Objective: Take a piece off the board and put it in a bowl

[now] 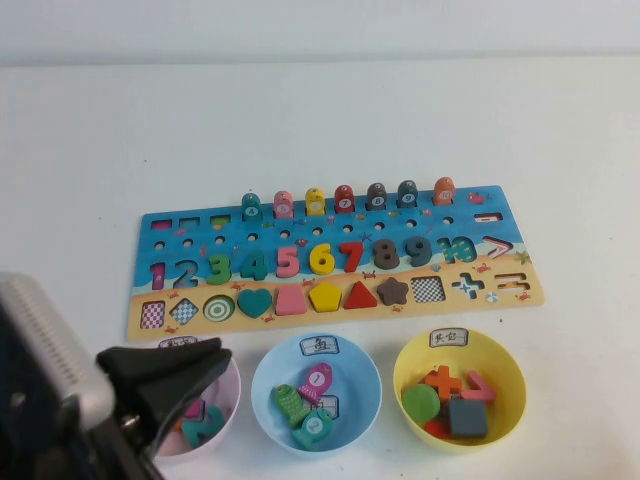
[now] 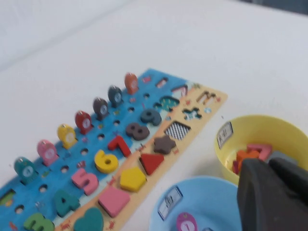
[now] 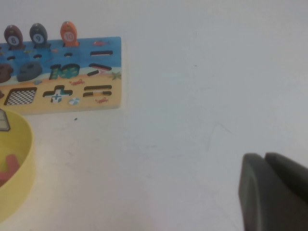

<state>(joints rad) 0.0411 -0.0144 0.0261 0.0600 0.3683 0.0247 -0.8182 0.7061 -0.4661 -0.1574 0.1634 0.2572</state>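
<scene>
Looking down from the raised camera, I have the left gripper [image 1: 190,375] nearest me, hanging above the pink bowl [image 1: 232,400] at the table's near edge, its jaws pressed together and carrying nothing. I judge it sits there because its job is over: the green disc [image 1: 421,402] already lies in the yellow bowl [image 1: 510,385], resting against the near-left wall beside an orange plus [image 1: 443,381], a pink piece and a grey square block [image 1: 467,416]. The right gripper [image 3: 274,192] shows only in its own wrist view, closed as far as I can make out, parked over bare table well off to the right of the board; I read that as keeping it out of the working arm's way.

Between the pink and yellow bowls stands the light blue bowl [image 1: 268,372] holding numbered fish. All three bowls line up just in front of the puzzle board [image 1: 150,320], near it but not touching, each with its white label facing the board.

Farther out, the board's shape row shows an emptied round slot [image 1: 218,308] near its left end. Beyond the far row of pegs [image 1: 345,198] the white table [image 1: 320,120] runs open, so any retreat has free room behind and to the right; the crowded side is mine, where bowls sit close together.
</scene>
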